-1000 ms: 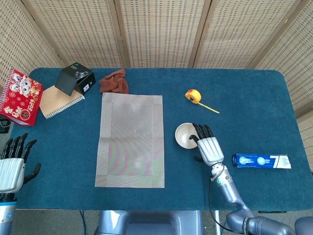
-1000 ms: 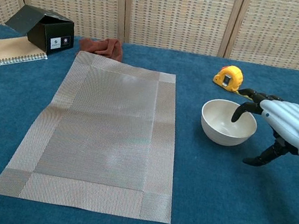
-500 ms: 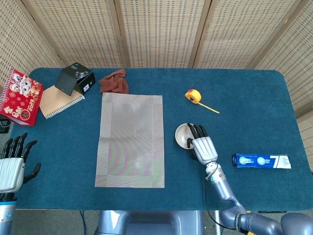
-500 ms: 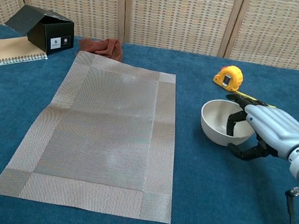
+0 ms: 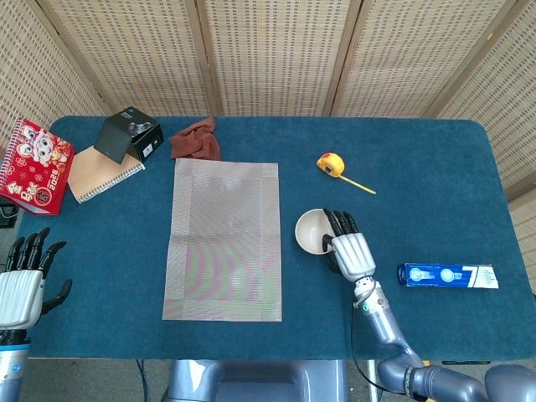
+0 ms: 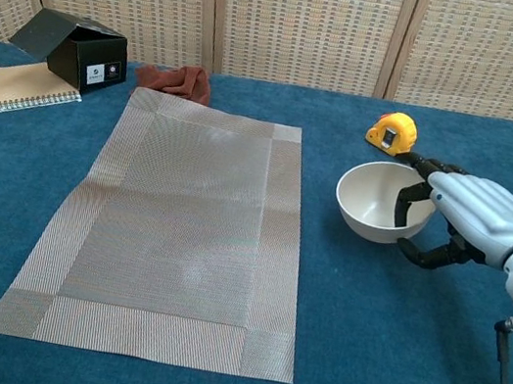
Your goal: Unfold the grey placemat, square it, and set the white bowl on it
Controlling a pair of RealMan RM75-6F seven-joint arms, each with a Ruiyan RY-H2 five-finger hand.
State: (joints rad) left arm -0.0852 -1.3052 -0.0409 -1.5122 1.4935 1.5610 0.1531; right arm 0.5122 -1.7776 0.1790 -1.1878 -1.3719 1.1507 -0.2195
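The grey placemat (image 5: 224,239) lies unfolded and flat at the middle of the blue table, long side running away from me; it also fills the chest view (image 6: 176,228). The white bowl (image 5: 311,230) is just right of the mat, off it, and looks slightly raised and tilted (image 6: 369,200). My right hand (image 5: 349,249) grips the bowl's right rim, fingers hooked inside and thumb under the outside wall (image 6: 479,216). My left hand (image 5: 23,280) hovers off the table's near left corner, fingers spread, holding nothing.
A yellow tape measure (image 5: 332,163) lies behind the bowl. A brown cloth (image 5: 196,141) touches the mat's far edge. A black box (image 5: 128,134), a spiral notebook (image 5: 105,174) and a red calendar (image 5: 33,166) sit far left. A blue-white box (image 5: 446,275) lies at the right.
My right hand was already at the bowl's rim and has closed around it. The bowl has shifted slightly left toward the mat and tipped. The left hand barely moved.
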